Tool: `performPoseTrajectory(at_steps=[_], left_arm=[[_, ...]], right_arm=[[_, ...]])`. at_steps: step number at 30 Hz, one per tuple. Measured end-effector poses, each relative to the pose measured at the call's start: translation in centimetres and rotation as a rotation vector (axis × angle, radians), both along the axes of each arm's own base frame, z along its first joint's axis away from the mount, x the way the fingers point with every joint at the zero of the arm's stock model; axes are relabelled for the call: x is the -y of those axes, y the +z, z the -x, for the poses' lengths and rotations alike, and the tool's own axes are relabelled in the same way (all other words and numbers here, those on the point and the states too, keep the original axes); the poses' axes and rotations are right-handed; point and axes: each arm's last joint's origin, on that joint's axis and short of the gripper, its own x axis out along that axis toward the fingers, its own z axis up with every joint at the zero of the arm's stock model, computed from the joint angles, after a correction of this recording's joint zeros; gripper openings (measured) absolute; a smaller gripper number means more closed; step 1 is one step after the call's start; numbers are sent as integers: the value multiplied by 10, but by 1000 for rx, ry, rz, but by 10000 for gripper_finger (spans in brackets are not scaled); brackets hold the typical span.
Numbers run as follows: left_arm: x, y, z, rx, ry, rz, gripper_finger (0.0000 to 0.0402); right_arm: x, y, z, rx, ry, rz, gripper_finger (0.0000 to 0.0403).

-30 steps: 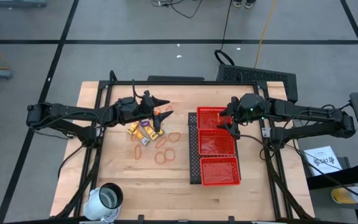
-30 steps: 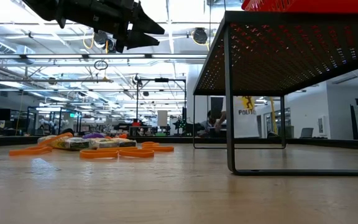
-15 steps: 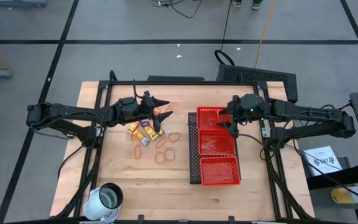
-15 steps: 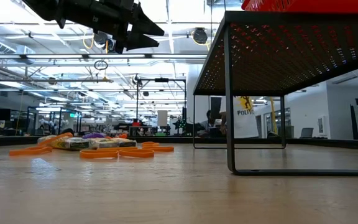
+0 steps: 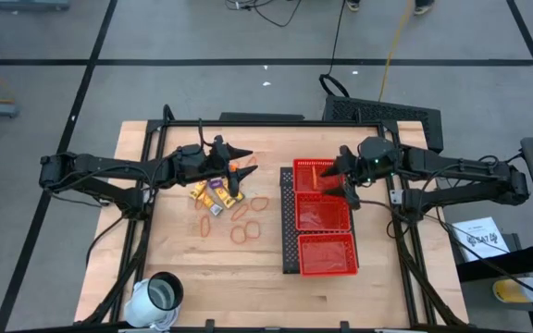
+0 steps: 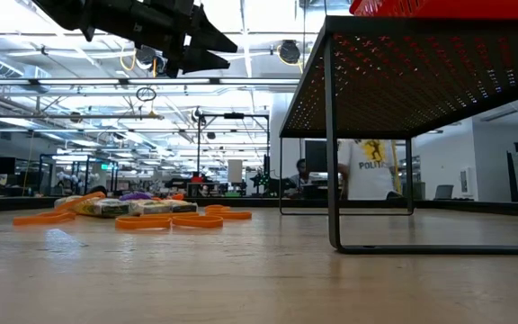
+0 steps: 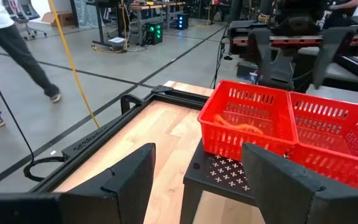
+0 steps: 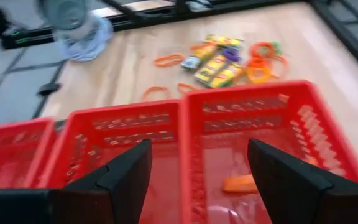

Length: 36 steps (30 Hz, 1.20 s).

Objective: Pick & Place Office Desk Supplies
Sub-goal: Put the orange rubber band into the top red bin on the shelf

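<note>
The supplies lie in a pile on the table's left half: yellow-orange packets (image 5: 209,194), orange rubber-band loops (image 5: 244,220) and small coloured clips. In the low view the loops (image 6: 169,220) lie flat on the wood. My left gripper (image 5: 245,159) hovers open above the pile's far side, holding nothing; its wrist view (image 7: 197,152) looks toward the tray. My right gripper (image 5: 347,178) hangs open over the far compartment of the red mesh tray (image 5: 296,222), also empty (image 8: 197,149). An orange loop (image 8: 241,183) lies on that compartment's floor.
The tray sits on a black perforated stand with thin legs (image 6: 331,135), raised above the table's right half. A white cup (image 5: 160,294) lies at the near left edge. Bare wood stretches between pile and tray. A person walks in the room beyond.
My right gripper has risen and turned slightly above the tray's far compartment, staying open. The left arm and the pile have kept still. A person has walked across the room behind the table.
</note>
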Motion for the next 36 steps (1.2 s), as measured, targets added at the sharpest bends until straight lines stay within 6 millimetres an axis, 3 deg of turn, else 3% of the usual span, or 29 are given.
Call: performPoseTrajectory(at_steps=[9, 18, 27, 36], left_arm=[[0, -15, 4, -150, 39, 35, 250], [0, -47, 26, -488, 208, 242, 250], [3, -71, 60, -767, 507, 464, 250], [6, -93, 78, -841, 638, 569, 250]], right_arm=[[0, 3, 4, 18, -11, 29, 254], [-3, 26, 43, 185, -138, 150, 254], [-3, 5, 54, 297, -202, 193, 254], [-2, -18, 48, 338, -192, 236, 254]])
